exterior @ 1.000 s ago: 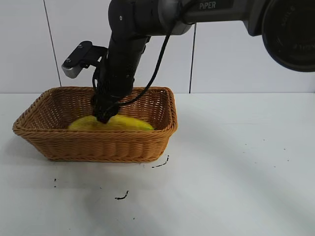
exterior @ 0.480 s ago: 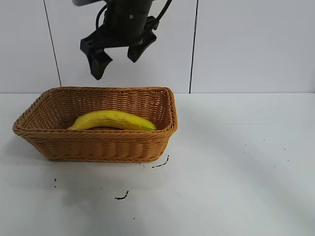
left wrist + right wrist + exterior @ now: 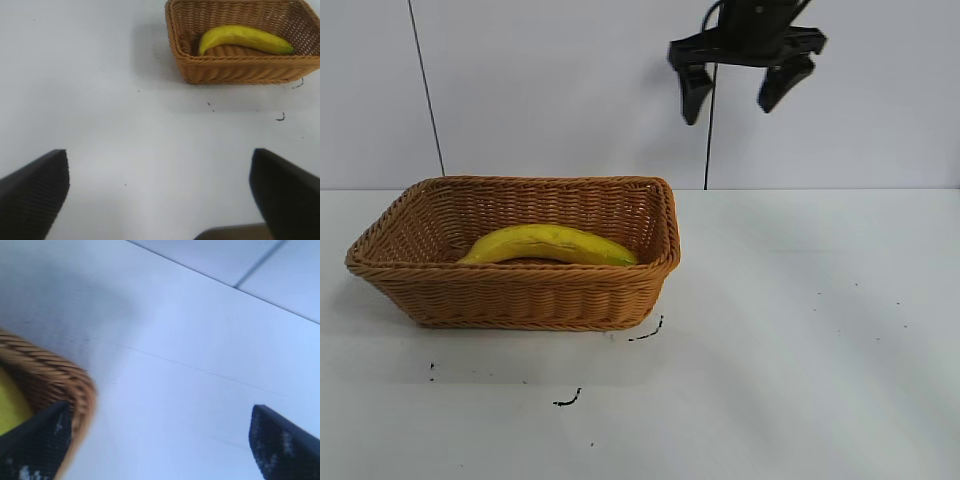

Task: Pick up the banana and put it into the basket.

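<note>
The yellow banana (image 3: 550, 243) lies inside the orange-brown wicker basket (image 3: 520, 295) at the table's left, with nothing touching it. My right gripper (image 3: 733, 100) is open and empty, high above the table and to the right of the basket. Its wrist view shows open fingers (image 3: 282, 440), the basket's rim corner (image 3: 75, 385) and a bit of banana (image 3: 10, 405). My left gripper (image 3: 160, 190) is open and empty over bare table, far from the basket (image 3: 240, 70) and banana (image 3: 245, 37). It does not show in the exterior view.
The white table (image 3: 800, 330) has small black marks in front of the basket (image 3: 568, 400). A white wall with dark vertical seams (image 3: 425, 90) stands behind.
My right gripper let go of the banana in the basket, rose and swung up and to the right. The banana stays lying in the basket.
</note>
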`<state>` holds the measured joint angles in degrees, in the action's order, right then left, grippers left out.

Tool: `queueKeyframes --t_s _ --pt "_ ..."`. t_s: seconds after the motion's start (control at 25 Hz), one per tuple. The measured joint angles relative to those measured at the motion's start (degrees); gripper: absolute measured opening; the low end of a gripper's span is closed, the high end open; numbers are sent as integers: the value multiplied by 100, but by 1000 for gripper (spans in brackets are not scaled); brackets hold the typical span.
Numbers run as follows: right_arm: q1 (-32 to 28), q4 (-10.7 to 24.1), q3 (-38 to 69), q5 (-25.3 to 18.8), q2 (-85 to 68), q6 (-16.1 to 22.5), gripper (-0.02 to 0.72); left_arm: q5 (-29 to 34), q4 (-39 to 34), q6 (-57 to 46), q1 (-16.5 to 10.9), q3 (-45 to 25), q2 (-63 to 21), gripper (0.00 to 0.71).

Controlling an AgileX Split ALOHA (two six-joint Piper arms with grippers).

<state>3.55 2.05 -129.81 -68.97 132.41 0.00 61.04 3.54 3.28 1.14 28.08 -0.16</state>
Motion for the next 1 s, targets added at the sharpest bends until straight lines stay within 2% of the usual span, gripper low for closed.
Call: queueKeyframes --t_s 0.2,0.36,0.6,1.0 --pt "-273 -299 76 -63 -10 0 689 0 0 0 0 0 0 695" --pt "-273 -431 688 -57 -304 -38 689 0 -5 0 0 0 0 695" --pt "-273 -478 2639 -52 -1608 -212 689 0 -5 0 0 0 0 695" --pt "-273 -535 6312 -65 -4846 -232 689 0 -5 0 0 0 0 695"
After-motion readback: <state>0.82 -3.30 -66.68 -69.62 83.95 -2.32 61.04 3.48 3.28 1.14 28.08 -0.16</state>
